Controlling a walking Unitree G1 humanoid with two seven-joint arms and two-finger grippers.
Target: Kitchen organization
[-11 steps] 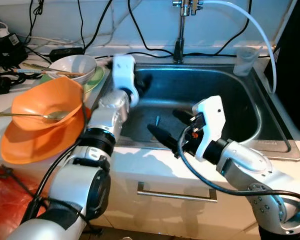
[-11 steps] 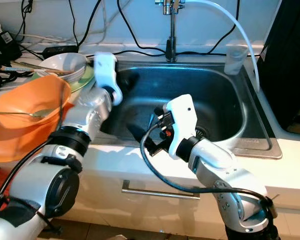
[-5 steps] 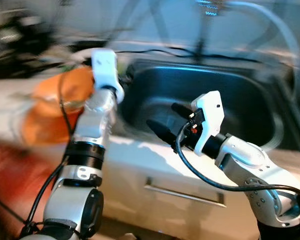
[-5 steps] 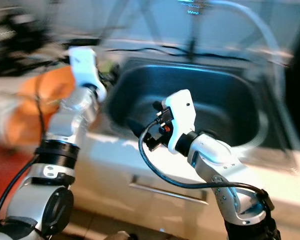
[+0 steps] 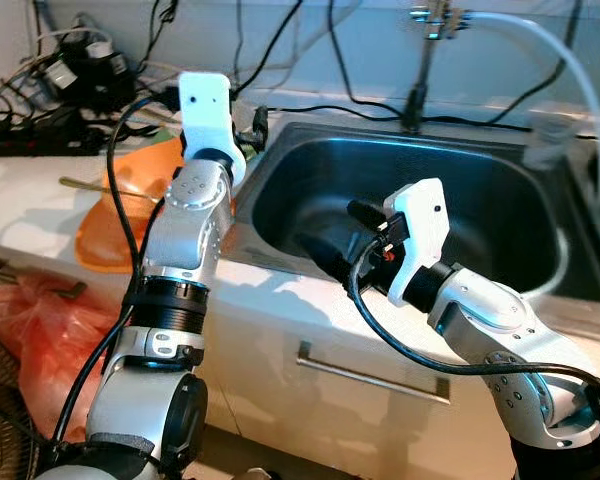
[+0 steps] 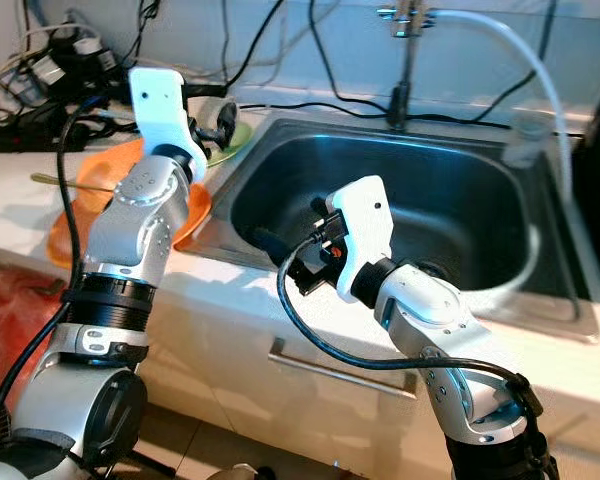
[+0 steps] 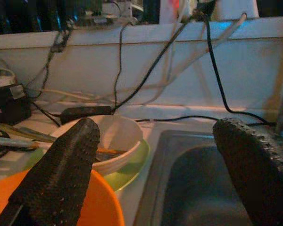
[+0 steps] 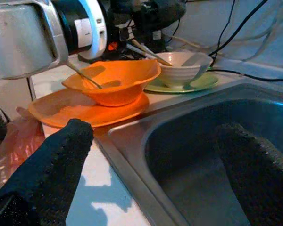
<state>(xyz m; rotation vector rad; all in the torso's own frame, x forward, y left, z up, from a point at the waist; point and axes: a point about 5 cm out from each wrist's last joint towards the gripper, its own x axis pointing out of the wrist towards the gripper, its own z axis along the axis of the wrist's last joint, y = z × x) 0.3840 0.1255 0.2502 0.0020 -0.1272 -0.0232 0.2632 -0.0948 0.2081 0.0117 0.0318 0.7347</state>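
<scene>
An orange bowl (image 8: 114,81) with a spoon (image 8: 85,76) in it sits on an orange plate (image 8: 75,110) on the counter left of the sink (image 5: 480,205). Behind it a white bowl (image 8: 184,66) with utensils rests on a green plate (image 8: 200,84). My left gripper (image 5: 252,122) is open and raised over the sink's back left corner, pointing past the white bowl (image 7: 114,141). My right gripper (image 5: 338,236) is open, hovering over the sink's front left rim with nothing between its fingers.
A faucet (image 5: 420,60) with a white hose (image 5: 570,65) stands behind the sink, a clear cup (image 5: 547,143) at its back right. Cables and power strips (image 5: 40,140) crowd the back left counter. A red plastic bag (image 5: 30,320) hangs below the counter, beside a drawer handle (image 5: 370,365).
The whole view has swung left and back, so the camera moved. My left gripper has risen from the sink's left side toward its back corner. The right arm keeps its pose.
</scene>
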